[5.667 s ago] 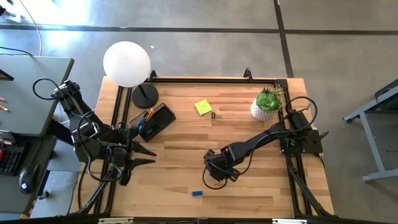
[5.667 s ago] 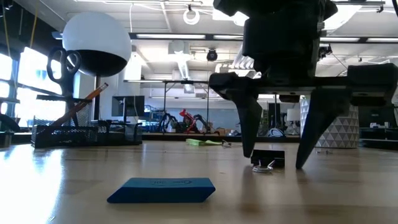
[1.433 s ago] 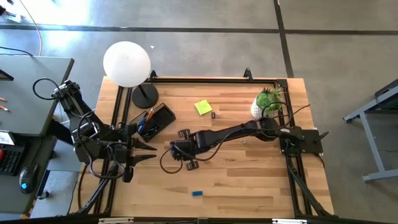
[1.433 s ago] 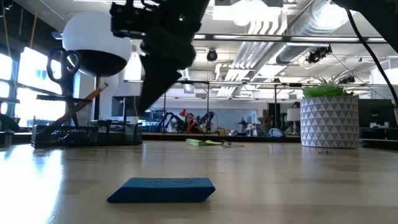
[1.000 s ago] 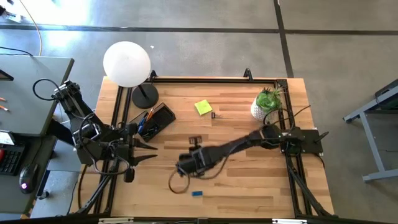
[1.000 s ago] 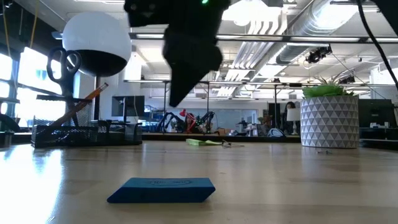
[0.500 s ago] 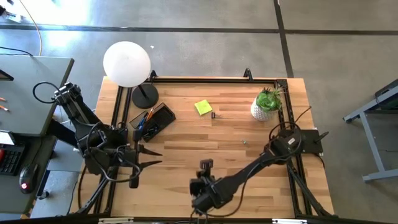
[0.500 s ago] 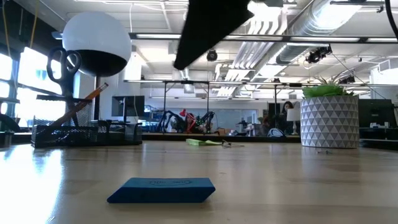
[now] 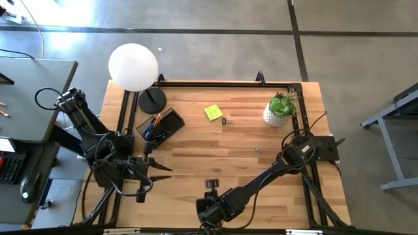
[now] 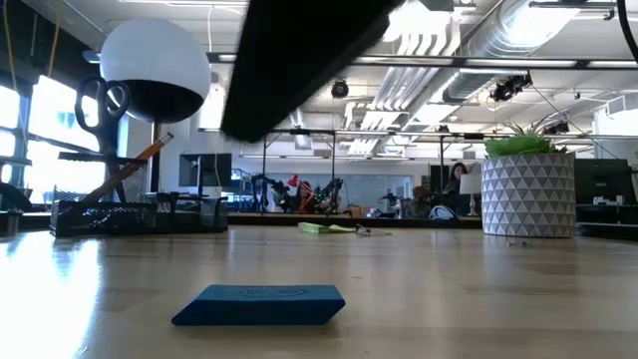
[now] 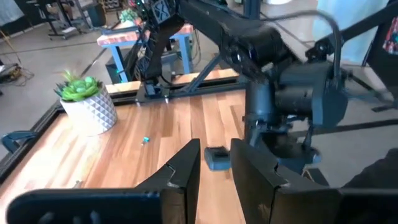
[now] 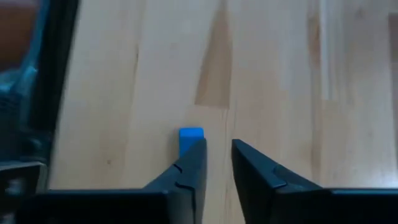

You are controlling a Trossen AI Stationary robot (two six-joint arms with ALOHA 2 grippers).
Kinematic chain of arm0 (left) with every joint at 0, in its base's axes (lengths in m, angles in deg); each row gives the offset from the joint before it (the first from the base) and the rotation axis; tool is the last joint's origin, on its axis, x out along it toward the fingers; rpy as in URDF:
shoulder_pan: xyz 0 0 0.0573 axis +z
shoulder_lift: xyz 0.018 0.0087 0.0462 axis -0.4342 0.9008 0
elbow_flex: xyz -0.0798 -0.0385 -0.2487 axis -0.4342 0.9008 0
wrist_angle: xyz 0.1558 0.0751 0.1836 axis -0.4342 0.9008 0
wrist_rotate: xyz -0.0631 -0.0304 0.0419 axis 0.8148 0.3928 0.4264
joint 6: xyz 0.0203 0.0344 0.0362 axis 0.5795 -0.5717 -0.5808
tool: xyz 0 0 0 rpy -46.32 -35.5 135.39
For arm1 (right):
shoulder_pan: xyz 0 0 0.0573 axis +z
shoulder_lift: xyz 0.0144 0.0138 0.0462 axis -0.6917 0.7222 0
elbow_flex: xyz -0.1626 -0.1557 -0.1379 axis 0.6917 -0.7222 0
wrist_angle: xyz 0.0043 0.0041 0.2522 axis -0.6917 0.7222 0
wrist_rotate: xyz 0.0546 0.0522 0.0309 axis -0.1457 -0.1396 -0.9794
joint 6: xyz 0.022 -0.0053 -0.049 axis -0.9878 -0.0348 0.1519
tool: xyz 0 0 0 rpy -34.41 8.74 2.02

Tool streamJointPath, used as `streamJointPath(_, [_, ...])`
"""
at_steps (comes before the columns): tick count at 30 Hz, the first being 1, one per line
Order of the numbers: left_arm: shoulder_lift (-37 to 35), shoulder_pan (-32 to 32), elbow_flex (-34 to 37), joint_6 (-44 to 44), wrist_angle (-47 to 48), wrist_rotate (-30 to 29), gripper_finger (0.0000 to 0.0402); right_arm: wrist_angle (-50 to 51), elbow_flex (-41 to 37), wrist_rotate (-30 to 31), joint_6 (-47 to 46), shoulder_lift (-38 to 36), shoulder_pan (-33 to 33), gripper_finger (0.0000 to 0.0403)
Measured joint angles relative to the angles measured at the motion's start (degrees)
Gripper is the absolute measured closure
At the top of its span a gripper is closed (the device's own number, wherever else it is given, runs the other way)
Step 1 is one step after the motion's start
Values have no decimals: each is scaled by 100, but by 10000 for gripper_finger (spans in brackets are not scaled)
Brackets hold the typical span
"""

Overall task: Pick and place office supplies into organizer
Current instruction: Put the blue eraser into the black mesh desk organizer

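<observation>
The blue eraser [image 10: 261,304] lies flat on the wood near the table's near edge; in the high view my right arm hides it. My right gripper [image 12: 217,144] hangs above it, slanting down, open by a narrow gap with nothing between its fingers; the eraser [image 12: 191,138] shows just past one fingertip. The black organizer [image 9: 160,127] sits at the far left with pencils, pens and scissors [image 10: 100,105] in it. A yellow sticky-note pad [image 9: 213,112] lies at the far middle. My left gripper [image 9: 163,173] waits at the left, slightly open and empty.
A white globe lamp [image 9: 133,66] with a round black base stands at the far left corner. A potted plant [image 9: 281,109] stands at the far right. A small dark item [image 9: 224,121] lies beside the pad. Bare wood spans the middle.
My right gripper has swung from the middle of the table toward the near edge and now stands over the blue eraser, which has not moved. My left gripper has drifted a little toward the near edge and down.
</observation>
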Motion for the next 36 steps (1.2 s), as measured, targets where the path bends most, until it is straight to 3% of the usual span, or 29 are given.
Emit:
streamJointPath(7, [16,0,0,22,-22,83,323,84,-2,-62,94,225,-86,265])
streamJointPath(13, [11,0,0,-51,-30,85,323,72,-2,-1045,467,364,-183,229])
streamJointPath(17, [4,0,0,-149,-33,85,323,258,-2,-1151,567,466,-255,221])
streamJointPath(28, [-2,0,0,-144,-328,42,323,317,15,-1364,467,544,-435,246])
streamJointPath(36, [-2,0,0,-142,-288,126,323,202,11,-1365,570,555,-345,332])
